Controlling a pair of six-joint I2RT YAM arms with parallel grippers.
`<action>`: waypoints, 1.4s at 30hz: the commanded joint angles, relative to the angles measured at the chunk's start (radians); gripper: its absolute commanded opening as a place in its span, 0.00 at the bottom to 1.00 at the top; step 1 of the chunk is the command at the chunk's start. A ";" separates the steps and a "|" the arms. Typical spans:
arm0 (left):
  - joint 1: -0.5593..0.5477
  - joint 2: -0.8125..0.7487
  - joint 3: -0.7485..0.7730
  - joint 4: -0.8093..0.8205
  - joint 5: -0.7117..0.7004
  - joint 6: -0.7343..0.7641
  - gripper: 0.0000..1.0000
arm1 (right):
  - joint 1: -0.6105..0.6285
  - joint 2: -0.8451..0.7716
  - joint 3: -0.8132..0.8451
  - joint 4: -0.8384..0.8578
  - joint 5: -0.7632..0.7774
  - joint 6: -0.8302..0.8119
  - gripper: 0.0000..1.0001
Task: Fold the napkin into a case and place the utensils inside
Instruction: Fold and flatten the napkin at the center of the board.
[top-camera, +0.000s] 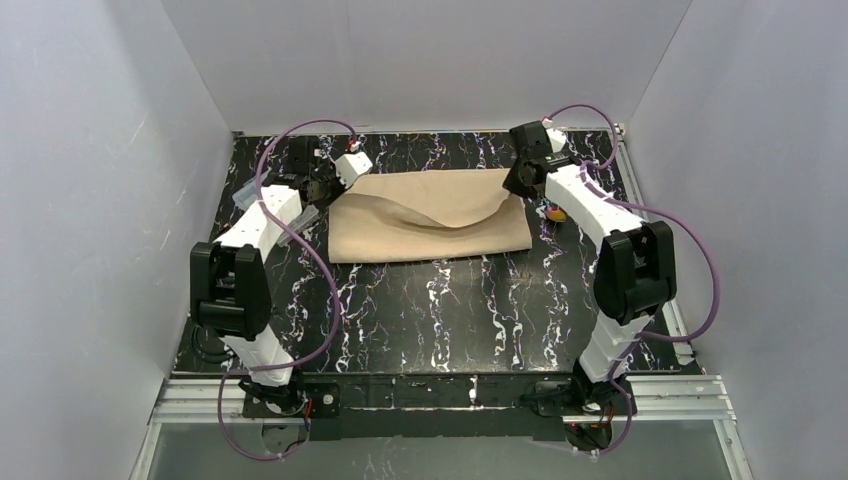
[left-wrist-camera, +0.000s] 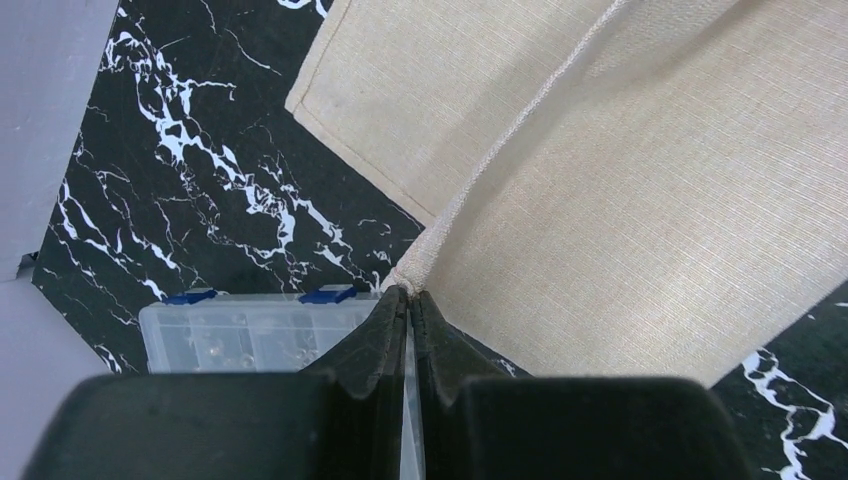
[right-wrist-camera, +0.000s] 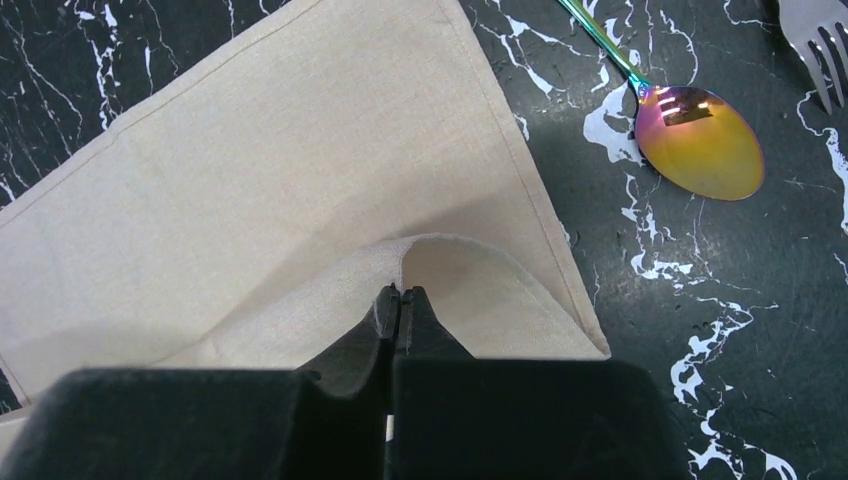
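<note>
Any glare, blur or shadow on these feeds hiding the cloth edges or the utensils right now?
Right wrist view: bright glare on the bowl of the shiny orange-yellow spoon, outline sharp; silver metal fork cropped at the corner. Left wrist view: tan-beige cloth napkin crisp in weave and hem, black left hand softer near the lens. Top view: even light, soft shadow in the cloth's sag.

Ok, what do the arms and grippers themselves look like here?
Each arm has white shells on its links and black joint housings: left arm, right arm. A purple cable loops along each. The left gripper and right gripper have matte black fingers tapering to narrow tips.
</note>
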 joint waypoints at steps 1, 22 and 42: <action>0.006 0.034 0.052 0.021 -0.020 -0.003 0.00 | -0.020 0.026 0.063 0.035 -0.009 -0.010 0.01; 0.017 0.216 0.175 0.081 -0.092 0.009 0.00 | -0.059 0.241 0.261 0.048 -0.020 -0.011 0.01; -0.012 0.227 0.136 0.164 -0.257 -0.037 0.00 | -0.091 0.447 0.456 0.056 -0.057 -0.027 0.03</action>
